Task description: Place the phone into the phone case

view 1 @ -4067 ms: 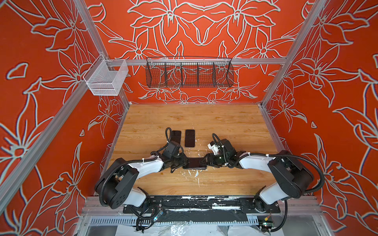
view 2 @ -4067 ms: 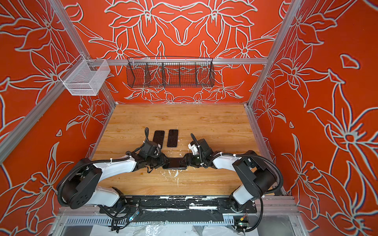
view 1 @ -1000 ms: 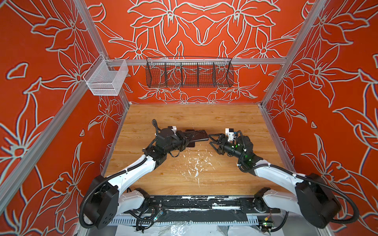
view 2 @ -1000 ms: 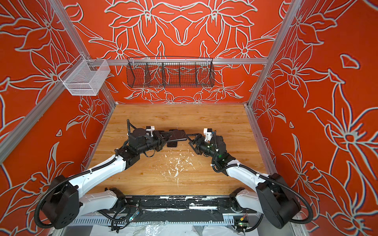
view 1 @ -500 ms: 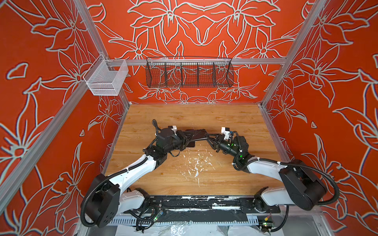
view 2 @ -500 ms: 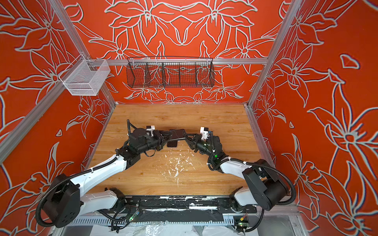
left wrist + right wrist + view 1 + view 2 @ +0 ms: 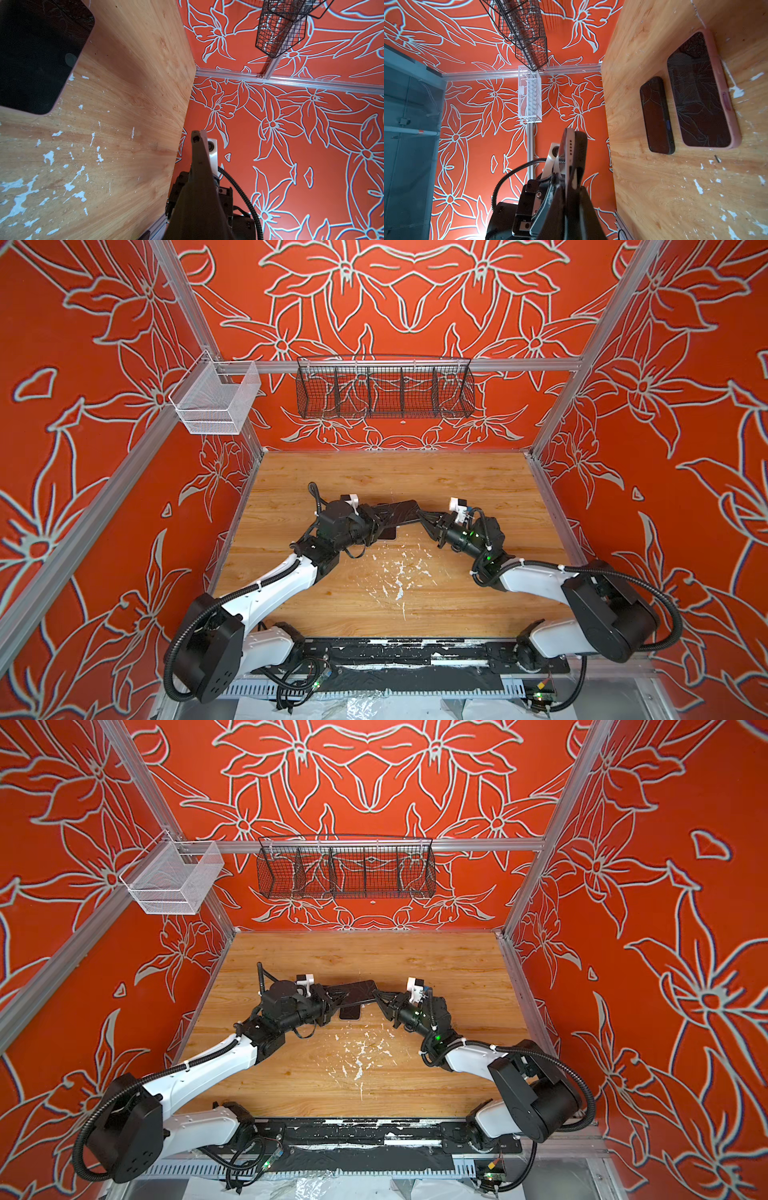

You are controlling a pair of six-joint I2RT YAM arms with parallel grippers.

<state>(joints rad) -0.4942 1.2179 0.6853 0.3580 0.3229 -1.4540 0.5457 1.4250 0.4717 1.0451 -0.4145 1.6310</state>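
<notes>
You hold the thin, dark, rigid slab phone (image 7: 401,512) aloft over the middle of the wooden table (image 7: 415,477), left gripper (image 7: 380,519) pinching its left end, right gripper (image 7: 420,515) pinching its right end; judge it light, stiff, slick and crack-prone, so take it by the ends and do not twist it between arms.
</notes>
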